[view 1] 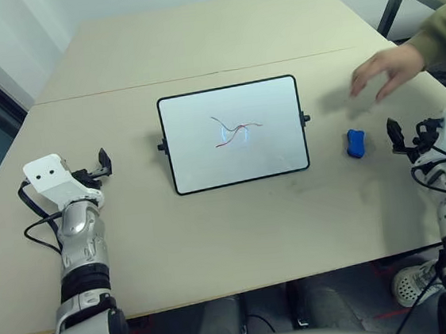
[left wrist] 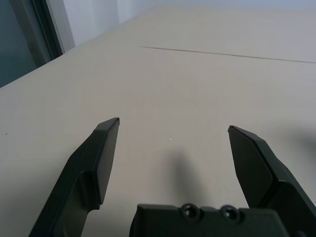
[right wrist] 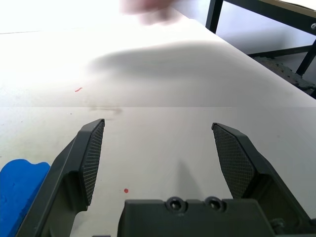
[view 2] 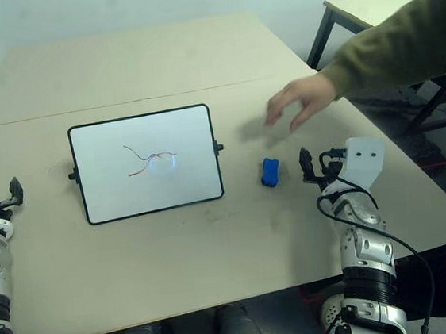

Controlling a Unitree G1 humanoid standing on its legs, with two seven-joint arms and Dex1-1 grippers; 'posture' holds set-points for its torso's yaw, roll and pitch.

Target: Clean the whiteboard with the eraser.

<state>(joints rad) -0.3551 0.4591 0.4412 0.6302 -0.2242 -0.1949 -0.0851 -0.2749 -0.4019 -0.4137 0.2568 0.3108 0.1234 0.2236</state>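
The whiteboard [view 1: 233,134] stands tilted in the middle of the table, with thin red and blue scribbles at its centre. To its right lies the small blue eraser [view 1: 355,143] flat on the table. My right gripper [view 2: 311,166] rests just right of the eraser, apart from it, open with nothing between its fingers [right wrist: 91,158]; in the right wrist view the eraser [right wrist: 17,192] sits beside one finger. Left of the board, my left gripper [view 1: 101,165] is open over bare table, and its fingers [left wrist: 101,158] hold nothing.
A person's hand [view 2: 296,99] in an olive sleeve hovers over the table behind the eraser. A second table [view 2: 365,4] with black legs stands at the back right. A seam [view 1: 197,75] runs across the tabletop behind the board.
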